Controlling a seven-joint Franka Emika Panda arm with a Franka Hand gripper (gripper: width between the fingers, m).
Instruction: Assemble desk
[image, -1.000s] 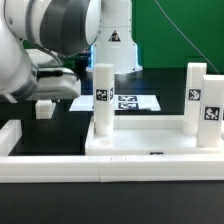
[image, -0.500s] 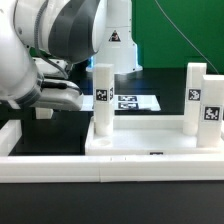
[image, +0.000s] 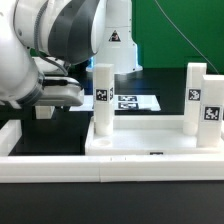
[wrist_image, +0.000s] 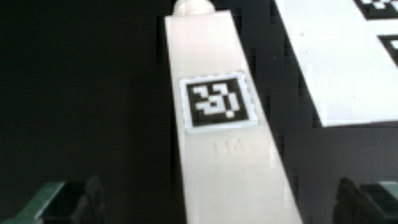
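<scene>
Hovering with fingers spread over a loose leg

The gripper (wrist_image: 199, 200) holds nothing; a tagged leg (wrist_image: 217, 110) lies on the table between its fingers. The tabletop (image: 150, 140) carries three upright legs beside the border wall (image: 110, 170).

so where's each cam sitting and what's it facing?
Exterior view: low in front of the table, looking across the border wall at the tabletop panel with upright legs; arm bulks on the exterior view's left.
Wrist view: on the wrist, looking down on a loose leg between open claw fingertips.
Shared: the marker board, probably.
</scene>
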